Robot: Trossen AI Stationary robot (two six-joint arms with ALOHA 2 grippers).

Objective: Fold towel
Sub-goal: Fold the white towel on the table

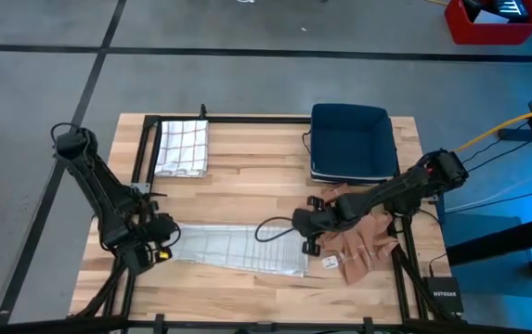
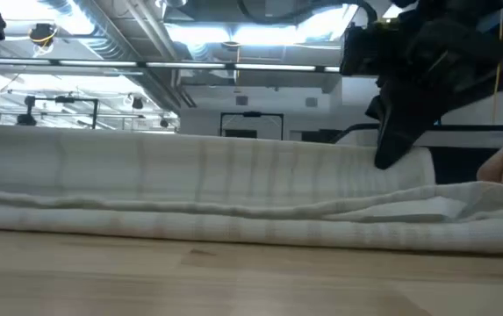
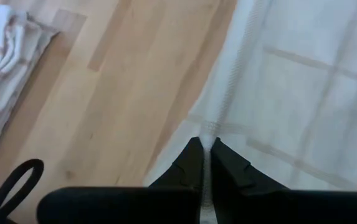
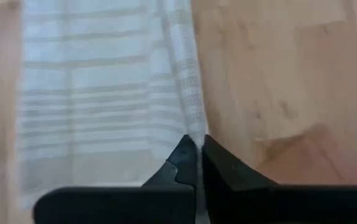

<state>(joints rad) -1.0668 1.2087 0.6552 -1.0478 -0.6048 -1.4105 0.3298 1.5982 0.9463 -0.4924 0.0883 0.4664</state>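
Here your wrist views show what the overhead hides: left gripper (image 3: 206,144) and right gripper (image 4: 195,142) each pinched on the towel (image 1: 233,247) edge; farther back lie a checked cloth (image 1: 182,147) and blue bin (image 1: 353,141).

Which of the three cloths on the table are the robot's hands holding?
The long pale striped towel at the front edge, pinched at each end by the left hand and right hand. The checked cloth and tan cloth lie untouched.
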